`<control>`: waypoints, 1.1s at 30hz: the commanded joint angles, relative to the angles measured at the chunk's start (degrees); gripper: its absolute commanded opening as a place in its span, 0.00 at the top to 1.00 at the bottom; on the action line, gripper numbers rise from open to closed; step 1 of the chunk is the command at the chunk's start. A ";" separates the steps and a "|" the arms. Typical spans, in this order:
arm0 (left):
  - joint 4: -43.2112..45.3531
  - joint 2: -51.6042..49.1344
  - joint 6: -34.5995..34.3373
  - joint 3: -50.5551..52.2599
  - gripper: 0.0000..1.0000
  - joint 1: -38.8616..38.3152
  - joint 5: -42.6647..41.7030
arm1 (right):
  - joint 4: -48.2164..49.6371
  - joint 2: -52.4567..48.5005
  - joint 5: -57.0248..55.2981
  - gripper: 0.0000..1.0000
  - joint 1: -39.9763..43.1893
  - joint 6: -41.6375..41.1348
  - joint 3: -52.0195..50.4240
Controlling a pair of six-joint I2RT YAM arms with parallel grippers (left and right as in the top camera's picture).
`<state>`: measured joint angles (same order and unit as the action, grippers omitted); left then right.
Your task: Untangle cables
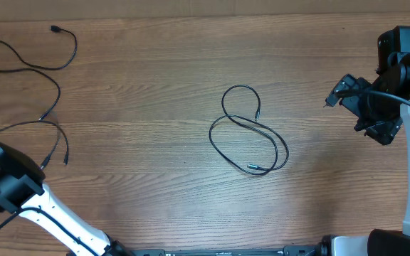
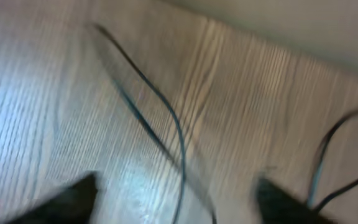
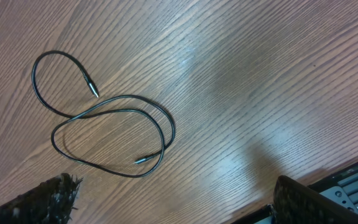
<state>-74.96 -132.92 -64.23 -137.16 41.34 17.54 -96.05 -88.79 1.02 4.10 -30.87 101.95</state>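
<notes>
"Where did the cables lie?"

"One looped cable (image 1: 211,136) sat near the centre of the wooden table (image 1: 155,85). The other cables (image 1: 54,29) trailed off at ten o'clock."

"And the grippers?"

"The right gripper (image 3: 176,199), at three o'clock, gaped wide and gripped nothing. The left gripper (image 2: 176,199), at eight o'clock, was blurred, its fingers spread, with nothing between them."

Beneath me the table (image 1: 155,85) spreads out in warm brown wood, its grain running in long wavy lines across the top. Soft light lies on it in pale glossy patches. Past its far edge I see a plain beige surface (image 2: 303,25), blurred.
</notes>
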 commanded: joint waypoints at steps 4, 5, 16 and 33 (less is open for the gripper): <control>0.28 -1.55 12.83 0.15 0.11 -0.42 -4.15 | 0.15 -0.17 -0.79 0.00 0.15 -0.22 0.37; 0.24 -1.40 13.81 0.11 0.12 -0.48 -4.37 | 0.15 -0.17 -0.79 0.00 0.15 -0.22 0.37; -2.89 -1.01 37.07 0.09 0.19 -0.68 -23.96 | 0.15 -0.17 -0.79 0.00 0.15 -0.22 0.37; 2.40 -1.01 46.12 17.66 0.50 -8.44 -24.41 | 0.15 -0.17 -0.79 0.00 0.15 -0.22 0.37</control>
<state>-74.37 -134.28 -20.67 -121.62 34.00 -6.24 -96.05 -88.79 1.02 4.10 -30.87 101.95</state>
